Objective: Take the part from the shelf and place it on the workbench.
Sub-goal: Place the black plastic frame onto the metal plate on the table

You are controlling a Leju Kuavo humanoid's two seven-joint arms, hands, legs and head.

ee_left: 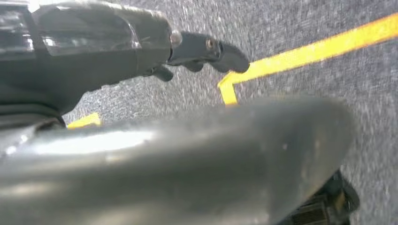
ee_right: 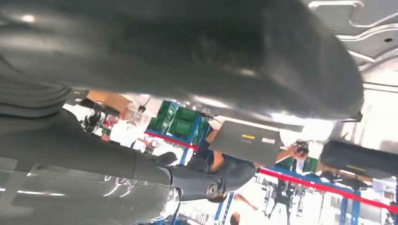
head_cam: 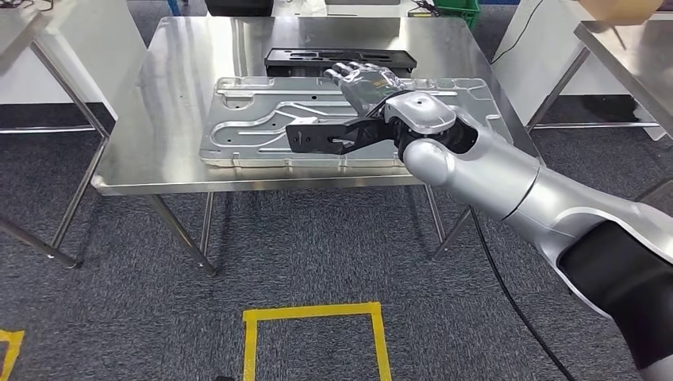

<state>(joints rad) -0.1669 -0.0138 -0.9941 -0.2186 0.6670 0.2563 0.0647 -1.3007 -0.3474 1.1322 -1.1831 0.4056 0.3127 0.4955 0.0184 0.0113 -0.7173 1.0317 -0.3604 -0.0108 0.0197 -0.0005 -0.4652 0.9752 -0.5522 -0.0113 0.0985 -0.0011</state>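
Note:
The steel workbench (head_cam: 151,103) stands in front of me in the head view. On it lies a large flat silver plate (head_cam: 246,119), with a long black part (head_cam: 341,57) behind it. A smaller black flat bracket juts out over the plate's near side, and its right end is fixed to my right wrist. My right hand (head_cam: 367,86) hovers palm down over the plate, fingers stretched forward. In the right wrist view nothing sits between the thick thumb (ee_right: 178,56) and the dark fingers (ee_right: 206,185). My left hand (ee_left: 94,42) hangs over the carpet, holding nothing.
A yellow tape square (head_cam: 313,313) marks the grey carpet before the bench. Other steel tables stand at the left (head_cam: 16,28) and right (head_cam: 627,59). A black cable (head_cam: 508,286) trails across the floor under my right arm. A person (ee_right: 220,161) stands by blue shelving.

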